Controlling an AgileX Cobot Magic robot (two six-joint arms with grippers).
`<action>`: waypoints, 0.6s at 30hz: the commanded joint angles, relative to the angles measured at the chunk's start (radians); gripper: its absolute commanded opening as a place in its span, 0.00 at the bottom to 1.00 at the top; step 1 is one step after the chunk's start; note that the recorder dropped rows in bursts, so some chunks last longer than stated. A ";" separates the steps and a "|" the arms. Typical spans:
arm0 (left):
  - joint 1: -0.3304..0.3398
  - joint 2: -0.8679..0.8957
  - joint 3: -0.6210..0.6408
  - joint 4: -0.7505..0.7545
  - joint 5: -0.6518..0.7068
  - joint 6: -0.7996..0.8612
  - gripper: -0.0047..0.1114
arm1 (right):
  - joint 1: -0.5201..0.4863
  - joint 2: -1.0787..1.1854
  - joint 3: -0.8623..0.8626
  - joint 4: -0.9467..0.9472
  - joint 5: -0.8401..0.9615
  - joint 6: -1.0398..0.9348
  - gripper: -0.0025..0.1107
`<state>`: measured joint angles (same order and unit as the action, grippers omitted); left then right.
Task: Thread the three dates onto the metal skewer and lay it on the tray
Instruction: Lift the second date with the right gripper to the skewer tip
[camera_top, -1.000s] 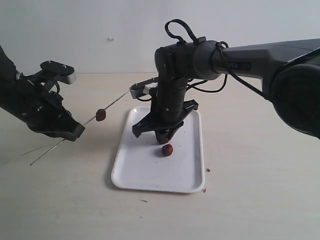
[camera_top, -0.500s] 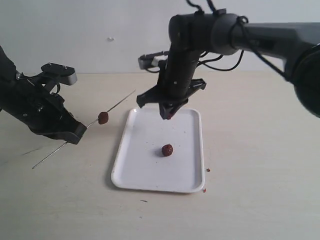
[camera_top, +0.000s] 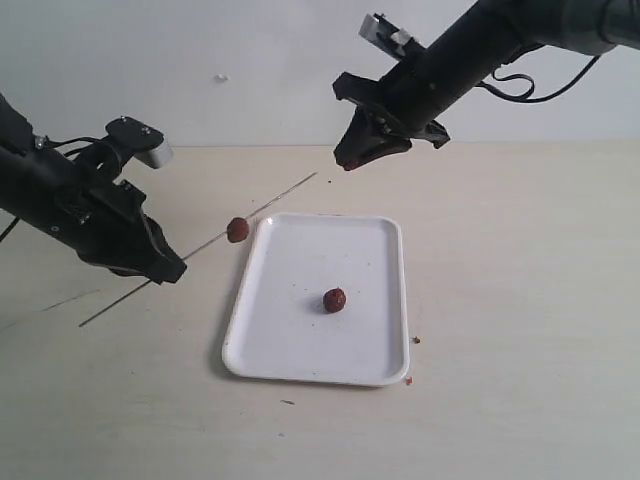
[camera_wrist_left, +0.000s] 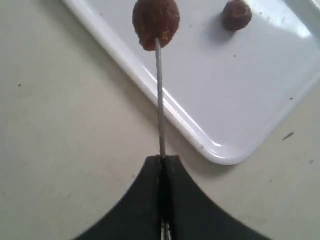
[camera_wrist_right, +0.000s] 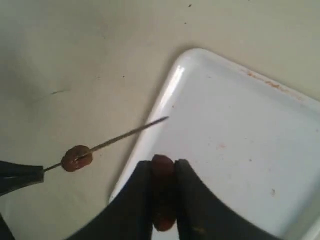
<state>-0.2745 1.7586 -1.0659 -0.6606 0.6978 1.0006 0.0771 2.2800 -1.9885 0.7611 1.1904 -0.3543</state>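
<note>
One date (camera_top: 237, 230) on skewer (camera_top: 285, 193), second (camera_top: 334, 300) on tray (camera_top: 300, 345) — third (camera_wrist_right: 161, 169) in right gripper (camera_top: 352, 158)

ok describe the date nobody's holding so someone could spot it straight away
Find the white tray in the middle of the table. One dark reddish-brown date lies alone near its centre. Unlike the skewered date and the date pinched in the right end effector, nothing holds it.

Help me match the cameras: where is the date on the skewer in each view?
Exterior: threaded date on the skewer, just outside the tray rim.
Left wrist: threaded date beyond the left gripper, against the tray rim.
Right wrist: threaded date off the tray, beside its corner.
Shared landmark: the tray.
</note>
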 joint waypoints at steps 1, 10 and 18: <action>0.002 0.001 -0.008 -0.122 0.003 0.223 0.04 | -0.037 -0.010 -0.008 0.052 0.031 -0.077 0.10; 0.002 0.058 -0.008 -0.193 -0.059 0.400 0.04 | -0.086 -0.010 -0.008 0.101 0.031 -0.157 0.10; 0.002 0.069 -0.006 -0.336 -0.069 0.629 0.04 | -0.152 -0.010 -0.008 0.146 0.031 -0.169 0.10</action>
<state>-0.2745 1.8281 -1.0682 -0.9329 0.6408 1.5583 -0.0578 2.2784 -1.9885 0.8909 1.2164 -0.5088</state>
